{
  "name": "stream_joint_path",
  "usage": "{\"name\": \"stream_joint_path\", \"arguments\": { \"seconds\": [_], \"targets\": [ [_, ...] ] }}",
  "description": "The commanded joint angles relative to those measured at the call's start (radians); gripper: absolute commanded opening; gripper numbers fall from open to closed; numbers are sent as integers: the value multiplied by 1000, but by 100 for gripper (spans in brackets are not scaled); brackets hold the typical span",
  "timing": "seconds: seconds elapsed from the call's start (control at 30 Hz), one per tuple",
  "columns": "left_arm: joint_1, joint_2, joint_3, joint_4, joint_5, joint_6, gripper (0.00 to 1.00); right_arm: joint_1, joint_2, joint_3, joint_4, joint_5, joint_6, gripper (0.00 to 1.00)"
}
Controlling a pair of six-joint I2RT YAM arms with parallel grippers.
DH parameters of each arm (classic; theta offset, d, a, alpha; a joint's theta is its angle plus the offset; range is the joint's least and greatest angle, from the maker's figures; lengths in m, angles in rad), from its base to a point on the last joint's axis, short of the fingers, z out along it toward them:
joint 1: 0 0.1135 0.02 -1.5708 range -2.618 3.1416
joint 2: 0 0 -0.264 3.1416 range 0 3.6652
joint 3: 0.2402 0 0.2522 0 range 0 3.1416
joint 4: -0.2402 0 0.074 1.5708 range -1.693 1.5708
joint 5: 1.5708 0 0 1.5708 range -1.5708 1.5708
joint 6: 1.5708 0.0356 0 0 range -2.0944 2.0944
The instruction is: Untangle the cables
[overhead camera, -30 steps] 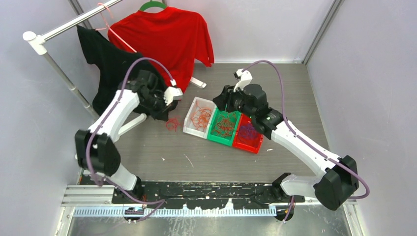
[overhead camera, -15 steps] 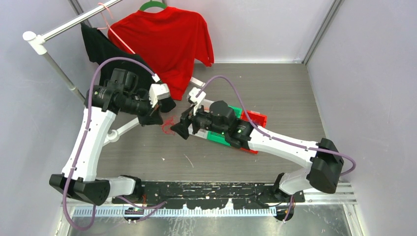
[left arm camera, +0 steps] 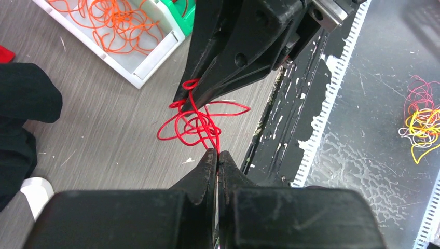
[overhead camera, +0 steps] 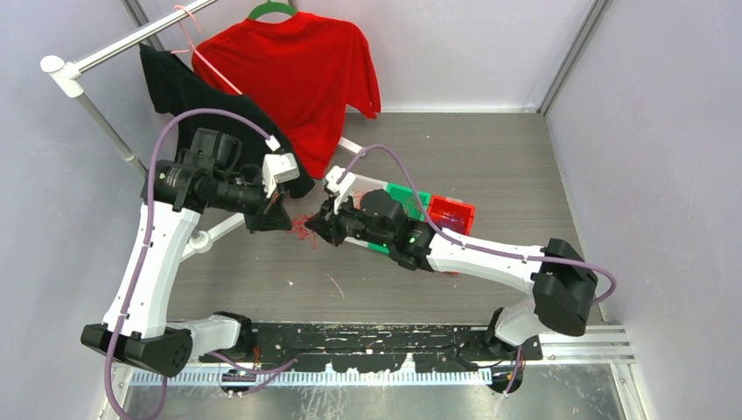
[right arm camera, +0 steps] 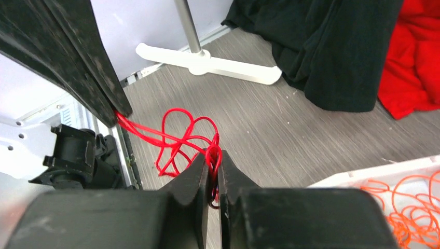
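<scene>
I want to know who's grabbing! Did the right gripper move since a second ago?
Yes. The right gripper went left, away from the red bin, over to the red cables.

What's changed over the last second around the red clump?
The right gripper swung left from over the bins to the red cables and closed on them. It now faces the left gripper, which stays shut, pinching the clump's other side. The left arm's elbow shifted outward. The bins and the hanging shirts look unmoved.
</scene>
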Motion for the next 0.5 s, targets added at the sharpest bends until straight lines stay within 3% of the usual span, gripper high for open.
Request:
{"name": "stream_joint_path", "arguments": {
  "seconds": [0.0, 0.2, 0.23, 0.27, 0.3, 0.33, 0.4, 0.47],
  "targets": [
    [-4, -17, 17, 4, 45, -14, 0, -29, -95, -54, 17, 85, -14, 13],
    [-4, -14, 13, 31, 75, -39, 0, -65, -184, -133, -12, 140, -16, 19],
    [-4, -16, 3, 51, 75, -56, 4, -71, -198, -140, -14, 143, -13, 18],
    [-5, -16, -8, 75, 70, -80, 17, -79, -209, -143, -20, 148, -10, 17],
    [-5, -16, -22, 103, 54, -104, 35, -90, -217, -143, -31, 154, -10, 15],
    [-5, -17, -34, 125, 39, -123, 61, -100, -223, -141, -54, 169, -10, 14],
    [-5, -13, -43, 155, -3, -138, 94, -130, -232, -133, -107, 205, -11, 14],
    [-4, -14, -45, 180, -57, -157, 100, -170, -237, -130, -167, 237, -12, 13]
  ]
}}
